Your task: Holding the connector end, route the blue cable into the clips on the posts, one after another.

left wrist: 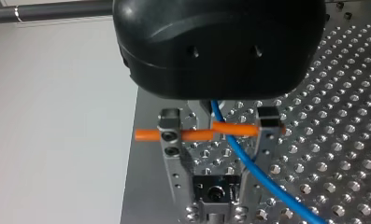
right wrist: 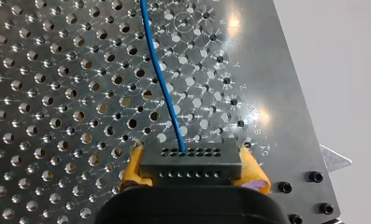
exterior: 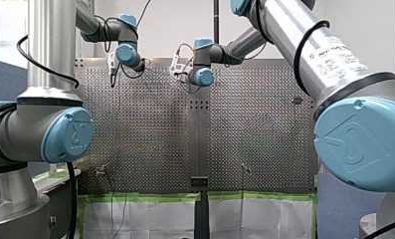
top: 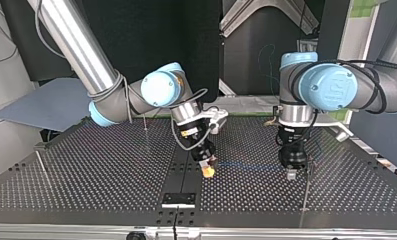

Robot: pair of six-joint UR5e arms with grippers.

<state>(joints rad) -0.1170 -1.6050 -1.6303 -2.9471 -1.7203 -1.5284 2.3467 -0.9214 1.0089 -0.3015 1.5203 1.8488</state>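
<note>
My right gripper (right wrist: 193, 173) is clamped on the connector (right wrist: 190, 156), with a yellow pad on each side of it. The blue cable (right wrist: 162, 79) leaves the connector's face and runs straight ahead over open perforated table (right wrist: 57, 93). The table's edge lies close beside this gripper. My left gripper (left wrist: 217, 186) is closed on the cable, which crosses a clip with spread metal prongs — a thin post (top: 308, 175) stands just beside it.
</note>
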